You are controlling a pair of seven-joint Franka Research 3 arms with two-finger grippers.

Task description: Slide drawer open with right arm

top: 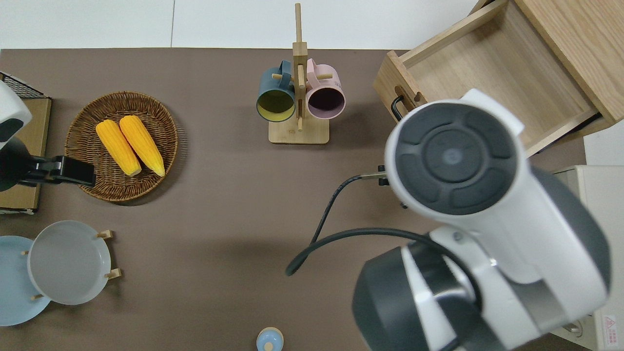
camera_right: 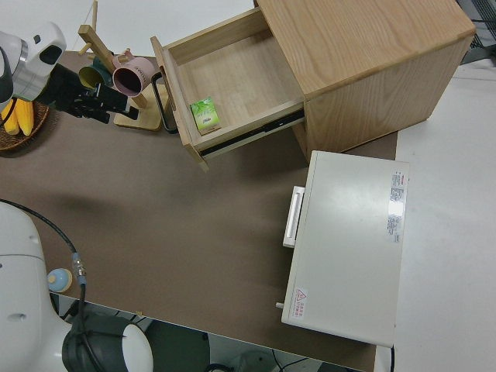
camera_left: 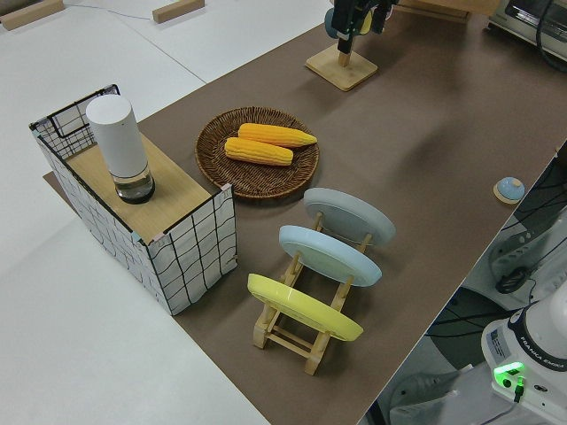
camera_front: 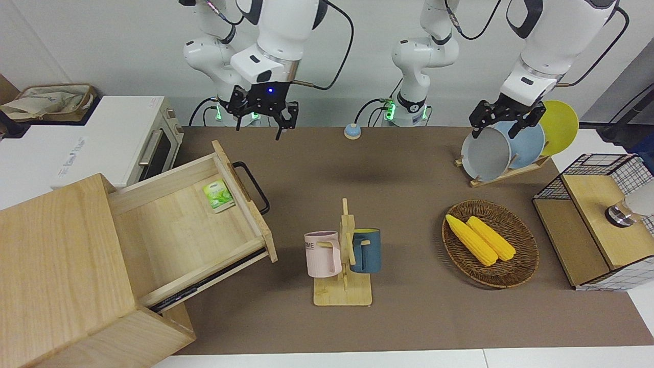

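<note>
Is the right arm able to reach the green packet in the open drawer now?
Probably yes. The drawer is pulled well out, the green packet lies uncovered near its front panel, and the right gripper, fingers open, hangs nearby with nothing between.

R arm up, L arm parked.
Right gripper [camera_front: 282, 121] points down, fingers apart, holding nothing, blue wrist light on.

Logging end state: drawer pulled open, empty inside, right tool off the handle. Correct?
Not empty. The drawer is open and holds a small green packet, clearest in the right side view. The right tool is indeed off the handle.
</note>
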